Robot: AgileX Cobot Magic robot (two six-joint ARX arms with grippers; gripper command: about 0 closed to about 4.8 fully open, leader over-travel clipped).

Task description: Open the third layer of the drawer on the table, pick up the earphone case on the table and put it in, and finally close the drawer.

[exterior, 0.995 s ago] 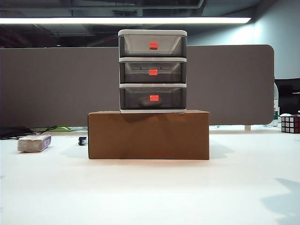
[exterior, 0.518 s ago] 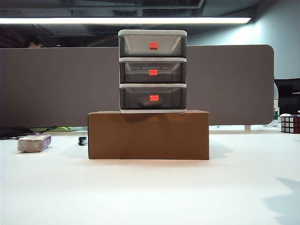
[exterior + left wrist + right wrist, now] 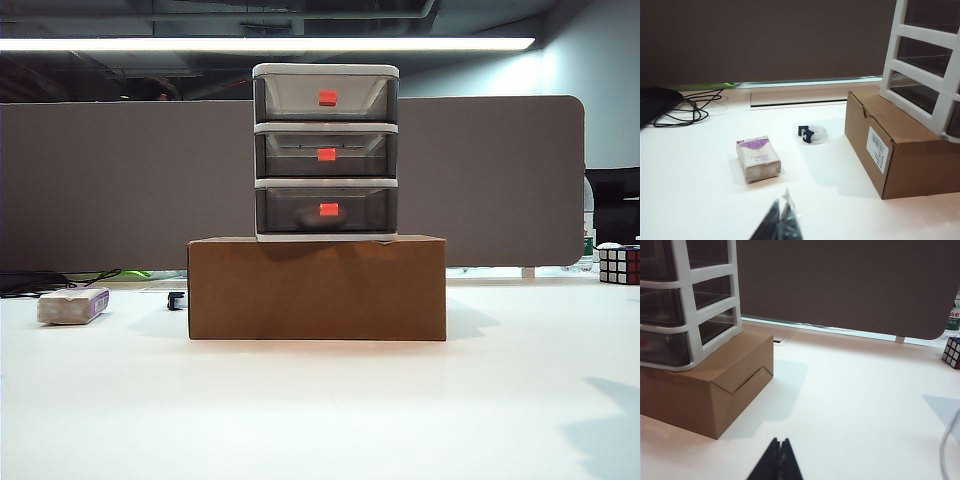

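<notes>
While nothing on the bench [image 3: 320,410] has shifted over the last second, the task looks finished. The drawer [image 3: 326,152] sits on the brown cardboard box [image 3: 316,288], its third layer [image 3: 326,209] shut like the two above. No earphone case can be made out for certain; only a white-and-purple block [image 3: 758,158] and a small clip-like object [image 3: 813,134] lie left of the box. The left gripper [image 3: 781,220] and right gripper [image 3: 779,457] hang low near the bench's front, jaws pressed together, empty.
</notes>
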